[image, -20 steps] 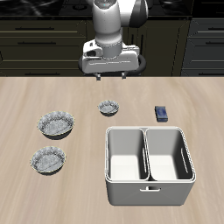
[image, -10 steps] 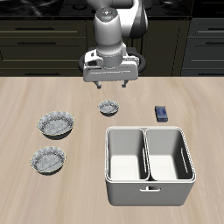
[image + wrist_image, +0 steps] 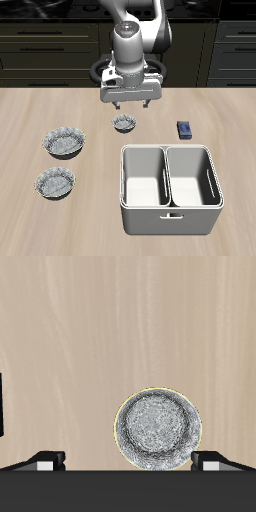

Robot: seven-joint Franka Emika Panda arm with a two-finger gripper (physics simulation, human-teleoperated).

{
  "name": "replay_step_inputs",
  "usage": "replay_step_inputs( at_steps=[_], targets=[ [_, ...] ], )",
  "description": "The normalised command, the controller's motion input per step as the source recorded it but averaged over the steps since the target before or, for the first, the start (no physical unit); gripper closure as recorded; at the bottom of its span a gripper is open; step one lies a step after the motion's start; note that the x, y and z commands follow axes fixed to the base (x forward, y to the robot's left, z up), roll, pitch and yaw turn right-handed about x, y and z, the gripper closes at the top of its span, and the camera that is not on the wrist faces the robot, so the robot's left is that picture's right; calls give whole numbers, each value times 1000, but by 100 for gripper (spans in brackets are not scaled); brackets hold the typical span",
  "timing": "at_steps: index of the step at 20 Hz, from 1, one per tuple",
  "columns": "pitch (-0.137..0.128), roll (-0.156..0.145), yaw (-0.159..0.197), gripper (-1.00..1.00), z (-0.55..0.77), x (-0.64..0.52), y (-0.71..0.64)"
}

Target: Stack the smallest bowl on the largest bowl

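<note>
We've got the smallest bowl [image 3: 124,123] sitting on the desk [image 3: 200,105] right under our spread-apart fingers [image 3: 131,105], which hang above it, lower than half a second back.

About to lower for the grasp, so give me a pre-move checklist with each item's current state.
1. Gripper open: ok, fingers spread wide.
2. Gripper above the tiny grey-silver crinkled-rim bowl: ok; the wrist view shows it between the fingers.
3. Small bowl upright and empty: ok.
4. Widest dark-fluted grey bowl unobstructed: ok.
5. Paler shallow grey bowl apart from it: ok.
6. Fingers centred on the rim: cannot tell.
</note>
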Motion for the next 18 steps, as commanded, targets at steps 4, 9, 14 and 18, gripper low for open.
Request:
replay_step_inputs(
  at_steps=[4, 9, 14, 18],
  targets=[
    [28, 17, -9, -100, -182, -4, 87],
    [20, 5, -9, -100, -168, 17, 35],
    [28, 12, 1, -100, -263, 33, 47],
    [31, -3, -8, -100, -239, 17, 2]
  ],
)
